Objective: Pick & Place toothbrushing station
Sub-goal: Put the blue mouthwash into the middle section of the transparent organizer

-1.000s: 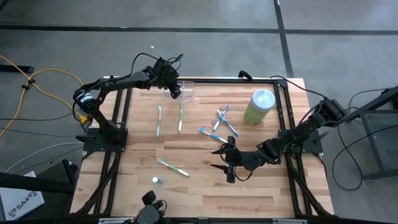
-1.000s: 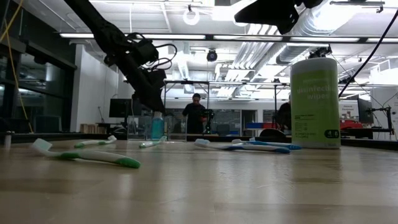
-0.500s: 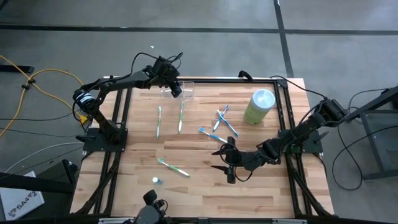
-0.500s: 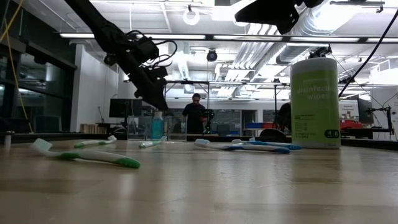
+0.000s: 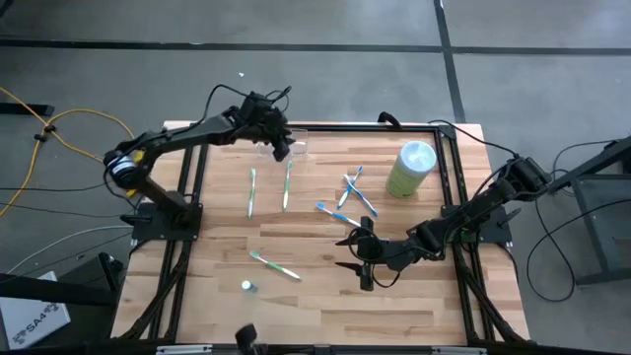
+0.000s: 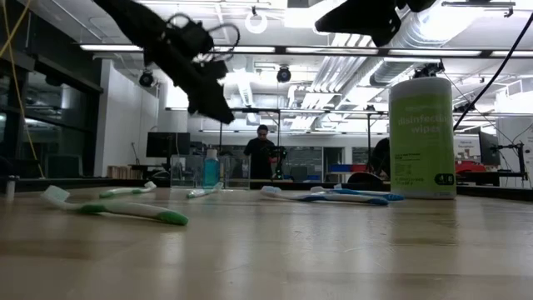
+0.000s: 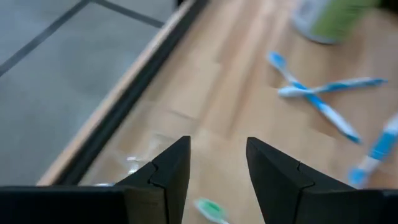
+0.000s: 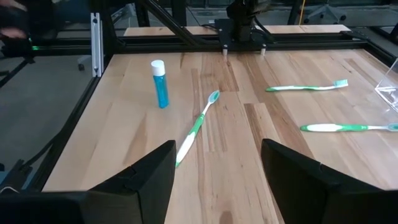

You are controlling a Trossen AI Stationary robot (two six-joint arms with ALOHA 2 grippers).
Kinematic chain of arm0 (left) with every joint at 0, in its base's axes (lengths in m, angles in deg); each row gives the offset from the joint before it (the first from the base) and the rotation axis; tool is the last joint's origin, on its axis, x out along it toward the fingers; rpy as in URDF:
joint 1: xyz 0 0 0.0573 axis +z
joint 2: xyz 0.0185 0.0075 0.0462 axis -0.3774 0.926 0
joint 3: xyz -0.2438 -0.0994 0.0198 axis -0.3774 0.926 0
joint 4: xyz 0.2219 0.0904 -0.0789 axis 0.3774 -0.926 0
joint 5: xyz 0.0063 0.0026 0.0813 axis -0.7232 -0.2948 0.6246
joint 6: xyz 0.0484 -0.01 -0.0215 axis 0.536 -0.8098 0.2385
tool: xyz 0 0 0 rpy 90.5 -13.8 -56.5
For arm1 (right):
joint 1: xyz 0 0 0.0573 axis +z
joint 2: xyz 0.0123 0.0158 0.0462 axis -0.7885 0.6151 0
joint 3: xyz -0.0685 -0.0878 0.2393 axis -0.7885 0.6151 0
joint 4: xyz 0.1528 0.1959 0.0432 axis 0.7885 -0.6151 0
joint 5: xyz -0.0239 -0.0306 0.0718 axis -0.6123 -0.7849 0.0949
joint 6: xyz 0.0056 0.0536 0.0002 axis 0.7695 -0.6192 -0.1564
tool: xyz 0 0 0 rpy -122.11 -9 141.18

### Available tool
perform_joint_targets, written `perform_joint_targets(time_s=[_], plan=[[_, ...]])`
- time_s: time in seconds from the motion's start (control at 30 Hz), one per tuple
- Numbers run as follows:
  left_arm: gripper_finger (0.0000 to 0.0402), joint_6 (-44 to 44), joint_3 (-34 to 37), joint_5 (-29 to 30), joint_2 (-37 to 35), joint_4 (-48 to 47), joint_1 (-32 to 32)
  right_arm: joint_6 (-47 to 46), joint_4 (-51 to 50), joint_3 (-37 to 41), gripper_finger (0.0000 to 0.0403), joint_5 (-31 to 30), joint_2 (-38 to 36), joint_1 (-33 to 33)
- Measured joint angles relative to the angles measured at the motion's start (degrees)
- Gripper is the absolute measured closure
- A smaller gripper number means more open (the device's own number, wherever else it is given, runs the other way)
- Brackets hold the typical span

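The toothbrushing station (image 5: 297,145), a small clear plastic holder, rests on the table by its base, close to the far edge. It shows faintly in the left wrist view (image 7: 140,163). My left gripper (image 5: 282,150) hangs open in the air well above its middle and holds nothing (image 7: 217,168). My right gripper (image 5: 347,252) waits open and empty over the table's near right part (image 8: 214,180).
Green toothbrushes (image 5: 251,192) (image 5: 287,184) (image 5: 274,264) and blue ones (image 5: 353,187) (image 5: 338,214) lie loose on the wood. A light green wipes canister (image 5: 411,168) stands at the far right. A small blue bottle (image 8: 160,84) stands near the front edge.
My left gripper has risen from beside the clear holder, still open, and has drifted slightly toward the table's right. The holder has stayed on the table.
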Motion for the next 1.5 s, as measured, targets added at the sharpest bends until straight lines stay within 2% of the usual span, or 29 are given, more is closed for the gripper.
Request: perform_joint_targets(time_s=[0.33,0.67,0.87,1.17,1.5], plan=[[0.025,-1.1,0.0,0.6,-8.9,-14.5,-13.6,-0.1,-0.8,0.0,0.0176,0.0,0.0,0.0],[0.025,-6.3,0.0,1.8,-11.9,-19.1,-30.1,-0.1,-0.8,0.0,0.0176,0.4,0.0,0.0],[0.025,-13.2,0.0,10.1,-11.9,-20.8,-42.6,-0.1,-0.8,0.0,0.0176,1.7,0.0,0.0],[0.025,-32.7,0.0,23.0,-11.9,-26.3,-58.5,-0.1,-0.8,0.0,0.0176,1.7,0.0,0.0],[0.025,-49.3,0.1,31.2,-11.4,-26.7,-71.8,-0.1,-0.8,0.0,0.0176,1.7,0.0,0.0]])
